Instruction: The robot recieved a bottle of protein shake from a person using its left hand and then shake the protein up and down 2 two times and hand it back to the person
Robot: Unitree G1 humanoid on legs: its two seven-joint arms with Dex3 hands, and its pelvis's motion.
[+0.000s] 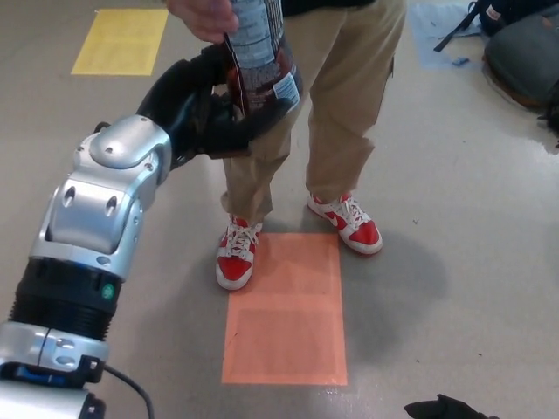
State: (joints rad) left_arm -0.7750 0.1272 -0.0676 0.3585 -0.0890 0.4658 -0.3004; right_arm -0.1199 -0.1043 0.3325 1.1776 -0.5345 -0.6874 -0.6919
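The robot's left hand (214,109) reached up toward twelve o'clock from the silver forearm (100,205) that entered at seven o'clock. Its black fingers (262,112) were curled around the lower part of the protein shake bottle (260,54), which tilted slightly with its base toward five o'clock. A person's hand (203,17) held the bottle's upper part at the top edge, so both seemed to grip it, though the contact was partly hidden. The person stood behind in tan trousers (336,96) and red-and-white shoes (238,253), beside an orange floor marking (286,314) at six o'clock. A yellow marking (120,39) lay at eleven o'clock
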